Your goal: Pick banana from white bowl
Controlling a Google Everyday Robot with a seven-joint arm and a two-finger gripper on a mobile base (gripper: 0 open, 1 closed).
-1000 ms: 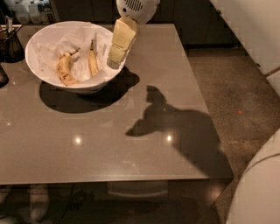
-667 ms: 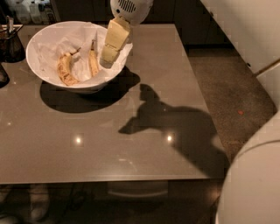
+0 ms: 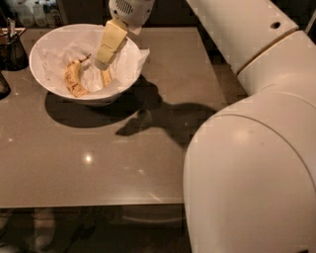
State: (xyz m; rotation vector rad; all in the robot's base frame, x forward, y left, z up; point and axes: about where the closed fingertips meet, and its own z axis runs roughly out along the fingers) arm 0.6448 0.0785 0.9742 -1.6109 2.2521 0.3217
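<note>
Inside 1 white bowl (image 3: 33, 62): 1 slim banana (image 3: 106, 77), 1 curved banana (image 3: 73, 80), 1 hand (image 3: 101, 63), grip unclear.

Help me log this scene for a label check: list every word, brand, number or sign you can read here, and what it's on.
None can be read.
Gripper, reaching into the white bowl beside the banana: no markings show.
Bottles behind the table's far left corner: any labels are too blurred to read.
</note>
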